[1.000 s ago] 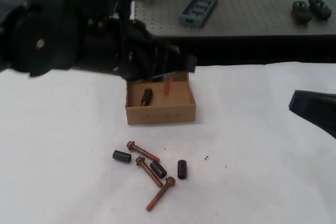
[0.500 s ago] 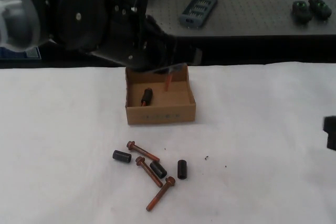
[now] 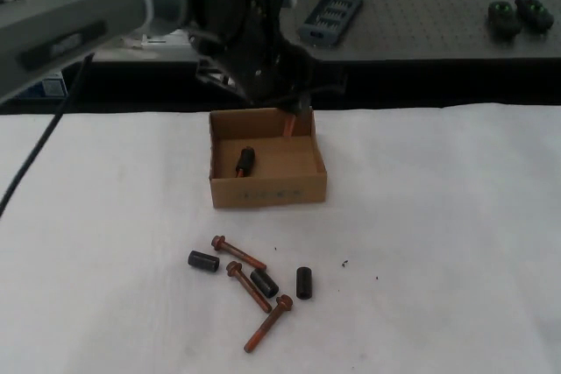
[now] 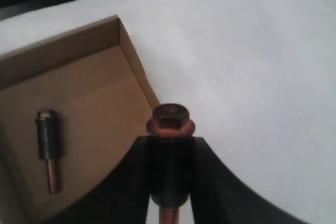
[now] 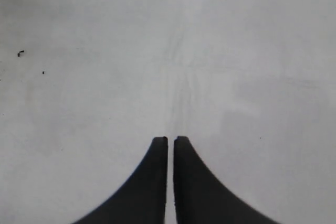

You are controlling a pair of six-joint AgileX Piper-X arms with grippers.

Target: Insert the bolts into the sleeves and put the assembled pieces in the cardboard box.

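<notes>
A white sheet (image 3: 456, 243) covers the near part of the bench. It is faintly creased and carries a small dark speck (image 3: 344, 263), with a tinier fleck (image 3: 378, 278) near it. Behind the sheet lies a dark perforated tabletop (image 3: 421, 15). A blue-grey slotted rack (image 3: 331, 12) rests on the tabletop, lying at an angle. Well apart from it, toward the far right, a dark green part (image 3: 503, 17) sits just beside a second green part (image 3: 534, 11).

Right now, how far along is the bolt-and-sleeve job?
Done: one assembled piece lies in the cardboard box. In hand: the left gripper is shut on a second assembled piece at the box's far right corner, not yet released. Left: three bolts and three sleeves lie loose on the white sheet, unassembled.
</notes>
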